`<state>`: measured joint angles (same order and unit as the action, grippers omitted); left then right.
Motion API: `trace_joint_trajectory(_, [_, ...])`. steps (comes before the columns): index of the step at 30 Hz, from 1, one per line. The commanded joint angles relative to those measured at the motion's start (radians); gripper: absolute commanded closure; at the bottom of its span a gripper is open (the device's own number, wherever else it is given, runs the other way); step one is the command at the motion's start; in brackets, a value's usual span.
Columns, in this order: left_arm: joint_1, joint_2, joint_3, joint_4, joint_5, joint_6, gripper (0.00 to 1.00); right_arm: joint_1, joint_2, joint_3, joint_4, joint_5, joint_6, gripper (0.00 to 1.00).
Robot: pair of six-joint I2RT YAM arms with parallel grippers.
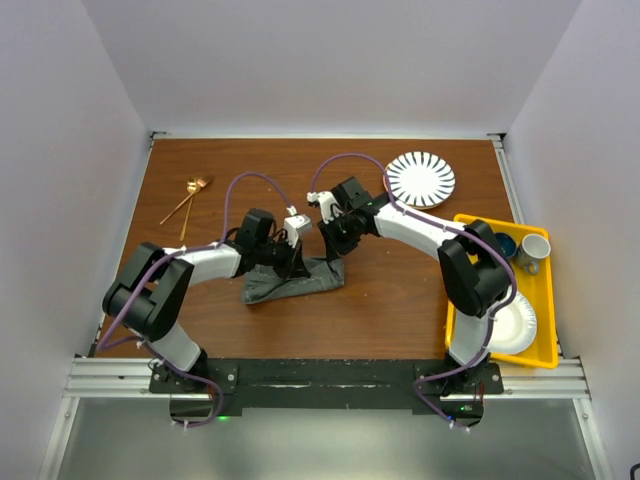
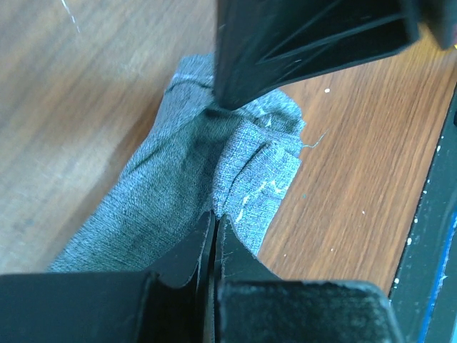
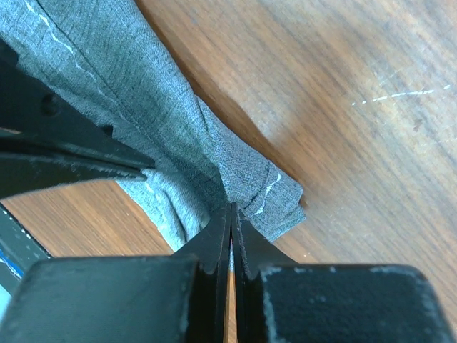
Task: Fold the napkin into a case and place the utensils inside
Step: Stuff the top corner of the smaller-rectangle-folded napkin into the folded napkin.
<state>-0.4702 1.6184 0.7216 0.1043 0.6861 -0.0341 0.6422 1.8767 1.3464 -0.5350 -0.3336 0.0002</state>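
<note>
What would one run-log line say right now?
step: folding | dark grey fabric napkin: bunched | left jaws: shut on napkin | right jaws: shut on napkin | slender gold-copper metal utensils: lying apart

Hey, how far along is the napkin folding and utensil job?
Roughly midway through the folding. The napkin is gathered into a rough narrow strip, not a tidy case. The left gripper and right gripper are both shut on it, close together. The utensils lie apart at the table's far left, not yet inside.

A crumpled grey napkin (image 2: 171, 179) runs from the lower left to the upper centre across a brown wooden worktop (image 2: 357, 186). At bottom centre, the left end effector (image 2: 213, 219) pinches a fold, fingers pressed together. At the top, the black right end effector (image 2: 227, 89) meets the bunched cloth.
</note>
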Motion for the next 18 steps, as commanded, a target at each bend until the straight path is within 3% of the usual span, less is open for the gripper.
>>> trace_joint_trajectory(1, [0.013, 0.034, -0.002, 0.0, 0.026, -0.067, 1.0, 0.002, -0.085, -0.026, 0.046, -0.005, 0.009, 1.0])
trace_joint_trajectory(18, [0.044, 0.167, 0.163, -0.103, 0.076, -0.217, 1.0, 0.004, -0.129, -0.081, 0.096, -0.041, -0.049, 1.0])
